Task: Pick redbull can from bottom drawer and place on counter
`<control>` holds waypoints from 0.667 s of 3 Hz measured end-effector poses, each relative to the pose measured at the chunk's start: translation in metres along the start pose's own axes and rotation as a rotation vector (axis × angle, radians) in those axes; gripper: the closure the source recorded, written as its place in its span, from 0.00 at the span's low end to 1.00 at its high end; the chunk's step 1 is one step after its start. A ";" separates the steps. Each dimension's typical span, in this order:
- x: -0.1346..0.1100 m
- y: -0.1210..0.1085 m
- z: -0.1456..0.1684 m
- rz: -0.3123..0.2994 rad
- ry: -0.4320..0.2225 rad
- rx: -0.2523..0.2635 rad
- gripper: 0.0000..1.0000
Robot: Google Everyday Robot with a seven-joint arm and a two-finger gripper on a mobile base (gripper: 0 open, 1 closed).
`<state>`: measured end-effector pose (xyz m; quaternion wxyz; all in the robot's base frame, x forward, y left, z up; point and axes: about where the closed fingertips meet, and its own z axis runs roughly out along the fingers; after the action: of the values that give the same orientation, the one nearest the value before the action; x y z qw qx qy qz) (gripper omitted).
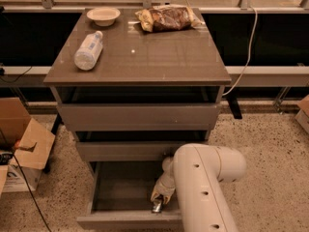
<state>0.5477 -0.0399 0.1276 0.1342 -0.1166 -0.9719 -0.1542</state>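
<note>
The bottom drawer [120, 197] is pulled open at the foot of the cabinet. My gripper [161, 195] reaches down into its right front part, at the end of the white arm [203, 187]. A small shiny object, seemingly the redbull can [157, 207], sits just under the gripper near the drawer's front wall, mostly hidden by it. The glossy grey-brown counter [159, 57] is the cabinet's top.
On the counter lie a clear water bottle [89, 50] at the left, a beige bowl [103, 16] at the back left and a snack bag [166, 18] at the back. The two upper drawers stand slightly open. A cardboard box [24, 149] is on the floor at left.
</note>
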 end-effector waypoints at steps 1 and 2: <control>0.002 0.004 -0.021 -0.012 -0.042 0.005 0.89; 0.017 0.009 -0.053 -0.053 -0.074 -0.027 1.00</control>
<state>0.5462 -0.0455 0.1834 0.0924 -0.0984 -0.9768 -0.1662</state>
